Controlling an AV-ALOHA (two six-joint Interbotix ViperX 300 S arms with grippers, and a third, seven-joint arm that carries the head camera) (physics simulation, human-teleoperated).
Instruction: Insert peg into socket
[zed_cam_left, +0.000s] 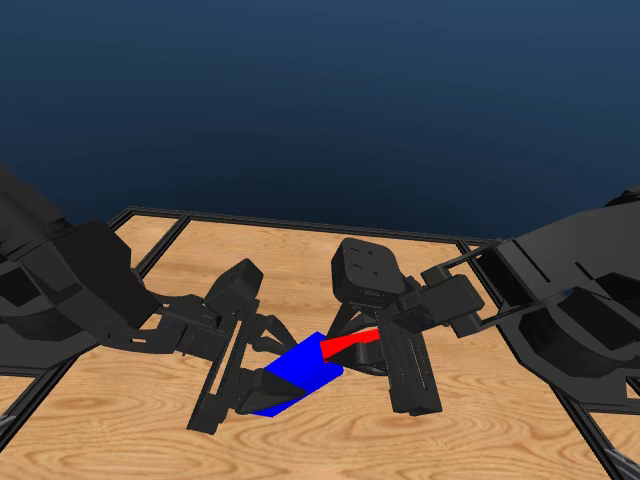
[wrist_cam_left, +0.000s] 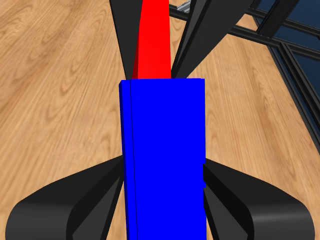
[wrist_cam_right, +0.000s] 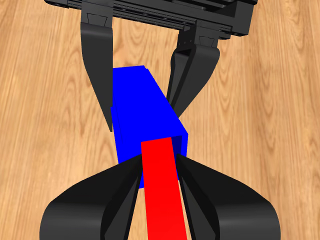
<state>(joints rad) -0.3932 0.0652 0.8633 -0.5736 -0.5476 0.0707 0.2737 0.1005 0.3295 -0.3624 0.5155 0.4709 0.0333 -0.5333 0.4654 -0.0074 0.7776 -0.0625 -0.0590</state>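
Peg (zed_cam_left: 347, 344) is in your right gripper (zed_cam_left: 372, 352), jaws clamped on its two sides, and its free end is right at the mouth of the socket (zed_cam_left: 300, 372). Both parts are held up off the wooden table (zed_cam_left: 300, 255), roughly mid-table between the two arms.

Right wrist view: peg (wrist_cam_right: 162, 185) runs out between the right jaws and meets the near face of the socket (wrist_cam_right: 142, 112). The red stops flush at the blue edge, so it looks entered, but you cannot tell how deep. It sits high and slightly off-centre on that face.

Left wrist view: socket (wrist_cam_left: 167, 160) fills the centre, pinched between the left jaws, which press on its two long sides. Peg (wrist_cam_left: 152, 40) rises from behind the far end of the block, in line with the block's long axis and set toward one side of its width. The right gripper's jaws flank the peg there.

Head view: your left gripper (zed_cam_left: 258, 365) grips the socket from the left; block is tilted, with the end toward the peg higher. Peg comes in from the right, sloping down toward the socket. Only a short red stretch shows between the right jaws and the blue block.

State summary:
- left effector: clenched on the socket, contact on both sides
- right effector: clenched on the peg, contact on both sides
- peg and socket: touching at the socket's open end, axes close to aligned in both wrist views
- the two grippers face each other, near but apart
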